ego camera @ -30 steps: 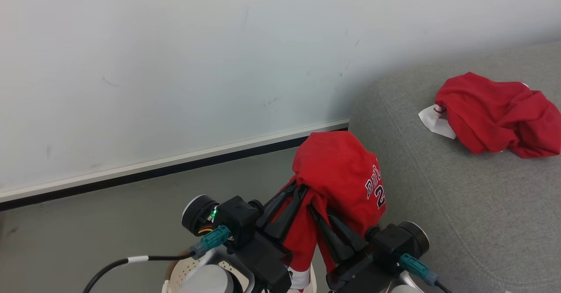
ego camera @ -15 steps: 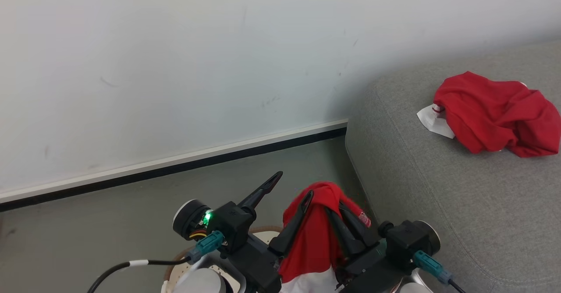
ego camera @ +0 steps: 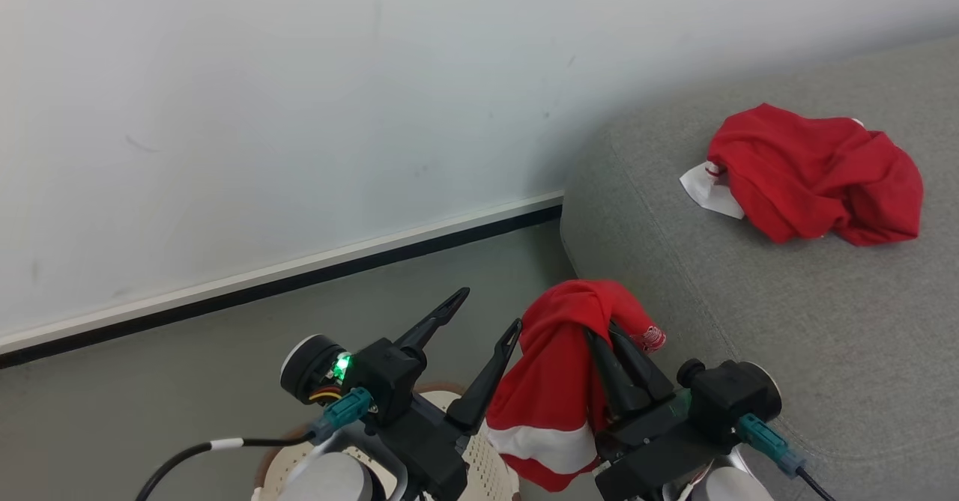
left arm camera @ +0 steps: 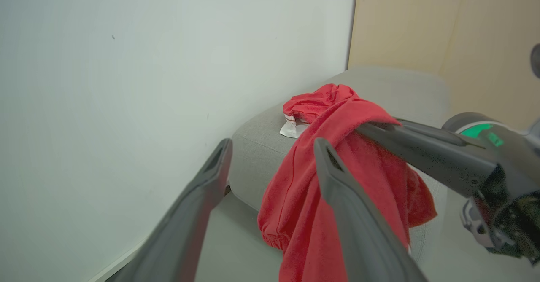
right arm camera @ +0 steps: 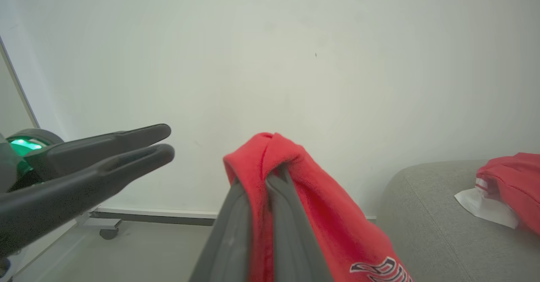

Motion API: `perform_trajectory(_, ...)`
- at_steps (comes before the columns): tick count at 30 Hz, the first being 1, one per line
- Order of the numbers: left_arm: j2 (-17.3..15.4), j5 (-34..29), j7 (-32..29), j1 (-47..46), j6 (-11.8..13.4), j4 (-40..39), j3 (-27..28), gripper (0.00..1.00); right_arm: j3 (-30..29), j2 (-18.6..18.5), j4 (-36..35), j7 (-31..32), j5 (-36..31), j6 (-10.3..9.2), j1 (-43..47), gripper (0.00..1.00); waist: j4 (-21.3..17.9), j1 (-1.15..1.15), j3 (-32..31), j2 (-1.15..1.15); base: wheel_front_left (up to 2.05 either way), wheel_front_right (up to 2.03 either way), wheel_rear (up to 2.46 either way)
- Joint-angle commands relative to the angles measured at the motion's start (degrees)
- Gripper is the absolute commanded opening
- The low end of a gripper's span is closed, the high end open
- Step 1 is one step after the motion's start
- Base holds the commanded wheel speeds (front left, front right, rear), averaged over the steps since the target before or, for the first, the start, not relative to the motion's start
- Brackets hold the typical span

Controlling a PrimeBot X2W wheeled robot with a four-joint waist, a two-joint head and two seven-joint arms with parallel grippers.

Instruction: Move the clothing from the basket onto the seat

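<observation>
Right gripper (ego camera: 603,336) clamped on red jersey (ego camera: 551,389), dangling over basket (ego camera: 491,471), just off seat (ego camera: 749,321) left edge. Left gripper (ego camera: 487,311) jaws apart, empty. Lift hem clear of edge, carry inward toward other garment (ego camera: 817,175), then release.

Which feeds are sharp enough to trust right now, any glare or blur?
Head view: even light, sharp, no glare, a soft shadow on the wall beside the seat. Left wrist view: the left gripper looms close and soft-edged. Right wrist view: the right gripper is blurred, the held garment clearer.
</observation>
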State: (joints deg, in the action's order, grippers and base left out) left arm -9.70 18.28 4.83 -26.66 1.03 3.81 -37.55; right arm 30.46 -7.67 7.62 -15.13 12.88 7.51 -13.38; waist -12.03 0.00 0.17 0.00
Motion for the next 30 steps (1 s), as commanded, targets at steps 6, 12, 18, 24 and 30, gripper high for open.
perform_trajectory(6, -0.7, 0.0, -0.6, -1.6, -0.3, -0.7, -0.5, 1.0, -3.0, 0.2, -2.4, 0.0, -1.2, -0.04, 0.2, 0.0, -7.1, 0.0, 2.6, 0.0, 0.0, 0.0, 0.0)
perform_trajectory(12, -1.6, -1.0, -1.2, -3.1, -0.5, -1.1, -0.9, 1.0, -4.7, 0.7, -4.2, 0.0, -1.7, -0.04, -0.3, 0.0, -14.1, 0.0, 5.4, 0.0, 0.0, 0.0, 0.0)
perform_trajectory(18, -1.6, -0.7, -1.8, -4.1, -1.2, -0.9, -1.6, 1.0, -6.2, 1.4, -5.1, 0.0, -2.0, -0.04, -0.1, 0.0, -18.4, 0.0, 7.3, 0.0, 0.0, 0.0, 0.0)
perform_trajectory(24, 0.1, -0.3, -1.1, -7.3, -4.0, 1.8, -4.1, 1.0, -10.8, 2.4, -8.1, 0.0, -4.0, -0.04, 2.5, 0.0, -19.3, 0.0, 9.5, 0.0, 0.0, 0.0, 0.0)
perform_trajectory(30, 1.3, 0.0, 0.0, -9.4, -5.4, 4.4, -5.6, 1.0, -13.2, 3.2, -10.1, 0.0, -5.4, -0.04, 4.1, 0.0, -19.7, 0.0, 10.8, 0.0, 0.0, 0.0, 0.0)
